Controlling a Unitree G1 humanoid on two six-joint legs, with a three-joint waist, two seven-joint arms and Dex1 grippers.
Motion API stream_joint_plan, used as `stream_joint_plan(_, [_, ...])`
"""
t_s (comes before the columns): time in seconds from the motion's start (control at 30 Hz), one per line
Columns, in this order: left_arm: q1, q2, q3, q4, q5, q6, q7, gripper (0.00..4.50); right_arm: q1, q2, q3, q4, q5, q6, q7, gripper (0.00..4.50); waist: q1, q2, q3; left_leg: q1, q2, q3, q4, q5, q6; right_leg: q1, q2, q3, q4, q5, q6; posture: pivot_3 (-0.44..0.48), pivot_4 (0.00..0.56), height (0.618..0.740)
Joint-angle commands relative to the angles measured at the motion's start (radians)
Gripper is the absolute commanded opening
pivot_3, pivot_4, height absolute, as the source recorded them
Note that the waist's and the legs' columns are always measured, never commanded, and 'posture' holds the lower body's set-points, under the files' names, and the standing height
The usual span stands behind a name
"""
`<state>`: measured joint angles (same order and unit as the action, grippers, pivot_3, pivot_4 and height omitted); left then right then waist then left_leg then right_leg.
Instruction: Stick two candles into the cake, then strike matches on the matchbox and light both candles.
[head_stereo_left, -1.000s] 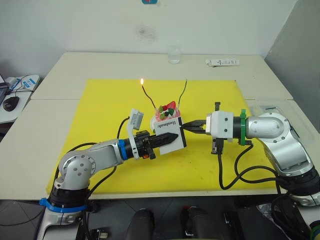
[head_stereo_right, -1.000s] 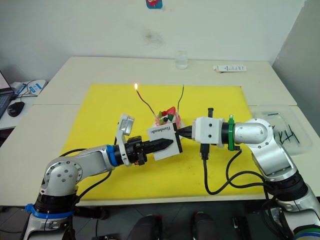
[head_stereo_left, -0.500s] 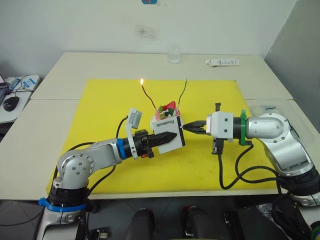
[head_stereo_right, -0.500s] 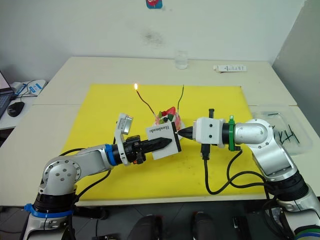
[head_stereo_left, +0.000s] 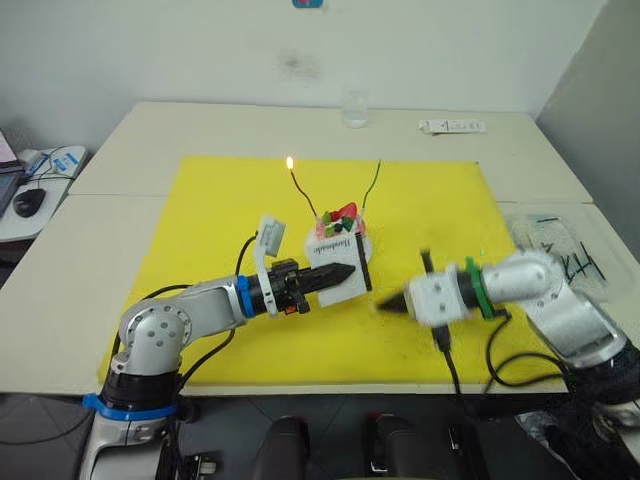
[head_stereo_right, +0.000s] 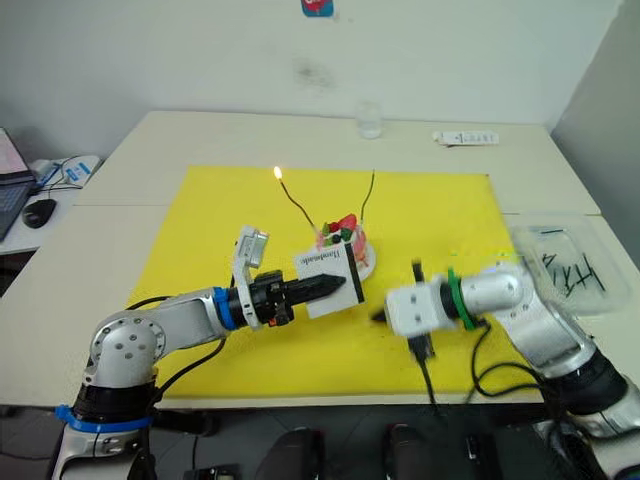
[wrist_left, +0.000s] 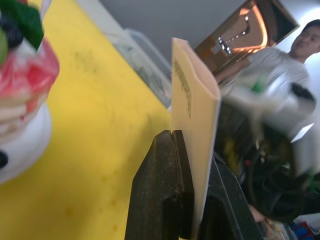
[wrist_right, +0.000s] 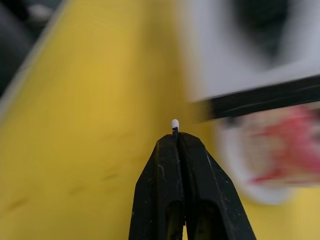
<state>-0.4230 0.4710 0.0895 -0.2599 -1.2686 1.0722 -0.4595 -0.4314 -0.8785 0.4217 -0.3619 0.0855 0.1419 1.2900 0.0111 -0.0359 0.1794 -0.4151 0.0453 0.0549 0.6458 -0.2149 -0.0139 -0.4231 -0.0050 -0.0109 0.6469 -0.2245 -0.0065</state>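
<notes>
Cake (head_stereo_left: 338, 232) position: centre of the head views, on a small white plate resting on the yellow mat (head_stereo_left: 200, 200) that covers the middle of the tabletop (head_stereo_left: 140, 130). Two candles stand in the frosting. The dark red candle (head_stereo_left: 300, 190) leans toward the upper left and carries a small flame at its tip. The green candle (head_stereo_left: 372, 182) leans toward the upper right and shows no flame.

Left end effector (head_stereo_left: 345, 272): clenched on the matchbox (head_stereo_left: 338, 270), which is held on edge just in front of the cake, printed face toward the camera, black strip along its right side. The left wrist view confirms the grip: the fingers are pressed against the two broad faces of the box, with the cake at the left of that frame.

Right end effector (head_stereo_left: 392, 303): right of centre and lower in the frame than the matchbox, close to the mat, apart from the box and motion-blurred. In the right wrist view its fingers are closed together on a match (wrist_right: 175, 124), of which just the pale tip projects beyond the fingertips.

Other items: a clear tray (head_stereo_left: 560, 250) at the right edge holds several short dark sticks. A clear glass (head_stereo_left: 354, 108) stands on the tabletop at the upper centre.
</notes>
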Motion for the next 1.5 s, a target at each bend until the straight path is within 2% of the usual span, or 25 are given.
stream_joint_plan(0.03, [-0.039, 0.001, 0.042, 0.013, -0.008, -0.023, -0.028, 0.00, -0.016, -0.103, -0.122, -0.161, 0.200, 0.124, 0.124, 0.03, -0.003, 0.002, 0.001, 0.000, 0.000, 0.000, 0.000, 0.000, 0.000, -0.001, 0.000, 0.001, 0.001, 0.000, 0.000, 0.000, 0.150, 0.740])
stream_joint_plan(0.13, [-0.016, -0.006, 0.049, 0.008, -0.004, -0.027, -0.032, 0.00, -0.132, -0.106, -0.237, -0.145, 0.347, 0.293, 0.087, 0.03, -0.023, 0.000, 0.001, 0.004, 0.001, 0.002, 0.000, 0.000, 0.000, 0.002, 0.000, 0.001, 0.001, 0.001, 0.001, 0.000, 0.150, 0.740])
stream_joint_plan(0.3, [0.040, -0.025, 0.035, -0.034, -0.006, -0.024, -0.023, 0.00, -0.262, -0.013, -0.280, -0.040, 0.328, 0.332, -0.031, 0.03, -0.021, -0.001, 0.000, 0.008, 0.001, -0.002, 0.000, 0.000, 0.000, 0.004, 0.000, 0.000, 0.003, 0.000, -0.003, 0.000, 0.150, 0.740])
stream_joint_plan(0.77, [0.028, -0.041, 0.041, -0.036, -0.034, -0.007, -0.002, 0.00, -0.260, 0.103, -0.246, 0.050, 0.091, 0.068, -0.195, 0.03, -0.013, -0.001, 0.000, 0.001, 0.001, -0.001, 0.000, 0.000, 0.000, 0.001, 0.001, 0.001, 0.001, 0.000, 0.000, 0.000, 0.150, 0.740])
stream_joint_plan(1.03, [0.020, -0.034, 0.055, -0.024, -0.069, 0.002, 0.024, 0.00, -0.258, 0.133, -0.240, 0.057, 0.054, 0.049, -0.216, 0.03, -0.013, -0.001, 0.000, 0.002, 0.001, -0.002, 0.000, 0.000, 0.000, 0.001, 0.001, 0.000, 0.002, 0.000, 0.000, 0.000, 0.150, 0.740])
stream_joint_plan(1.2, [0.095, 0.030, 0.100, -0.032, -0.081, 0.022, 0.019, 0.00, -0.278, 0.129, -0.273, 0.084, 0.062, 0.072, -0.229, 0.03, -0.015, -0.001, 0.000, 0.002, 0.001, -0.001, 0.000, 0.000, 0.000, 0.001, 0.001, 0.001, 0.002, 0.000, 0.000, 0.000, 0.150, 0.740])
stream_joint_plan(1.37, [0.194, 0.104, 0.158, -0.098, -0.174, 0.045, 0.027, 0.00, -0.307, 0.148, -0.291, 0.139, 0.055, 0.092, -0.268, 0.03, -0.016, -0.001, 0.000, 0.002, 0.003, -0.002, -0.001, 0.000, 0.000, 0.000, 0.000, 0.000, 0.002, 0.000, -0.001, 0.000, 0.150, 0.740])
stream_joint_plan(1.5, [0.234, 0.133, 0.159, -0.155, -0.240, 0.047, 0.042, 0.00, -0.327, 0.173, -0.289, 0.208, 0.039, 0.101, -0.311, 0.03, -0.013, -0.001, 0.000, 0.002, 0.002, -0.002, 0.000, 0.000, 0.000, 0.000, -0.002, 0.000, 0.003, 0.000, -0.001, 0.000, 0.150, 0.740])
